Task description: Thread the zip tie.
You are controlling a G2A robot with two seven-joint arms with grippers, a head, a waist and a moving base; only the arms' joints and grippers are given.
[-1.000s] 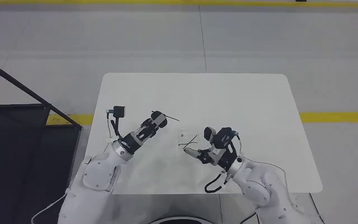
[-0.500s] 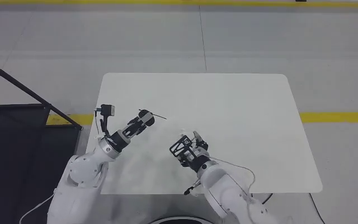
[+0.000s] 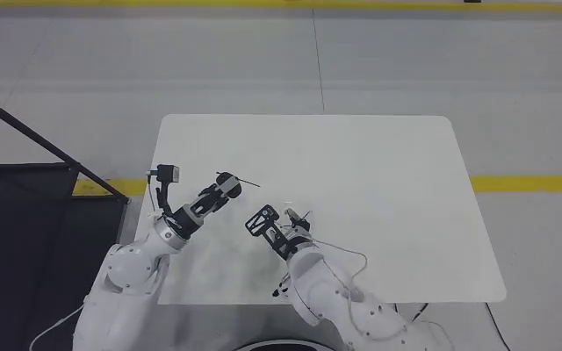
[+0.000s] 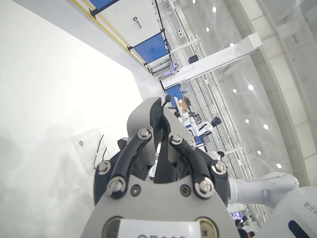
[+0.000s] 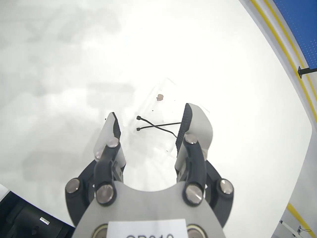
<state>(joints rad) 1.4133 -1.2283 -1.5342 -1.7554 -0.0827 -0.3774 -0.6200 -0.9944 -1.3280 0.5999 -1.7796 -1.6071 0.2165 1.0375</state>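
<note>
My left gripper [image 4: 158, 106] is shut on a black zip tie [image 4: 167, 99], whose head pokes out past the fingertips. In the top view this gripper [image 3: 227, 185] hangs above the table's left part, and the tie's thin tail [image 3: 251, 182] sticks out to the right. Two more black zip ties [image 5: 158, 125] lie crossed on a clear plastic sheet [image 5: 171, 92] on the table. My right gripper [image 5: 149, 123] is open well above them, one finger on each side of the pair. From above, the right gripper [image 3: 286, 221] is near the table's front middle, right of the left one.
The white table [image 3: 395, 175] has bare room at the back and right. A small brown spot [image 5: 160, 97] marks the clear sheet. Black frames and a dark panel [image 3: 35, 219] stand off the table's left edge.
The right arm has swung left along the front of the table and now stands over the crossed ties. The left gripper drew back left with its tie, then stayed still.
</note>
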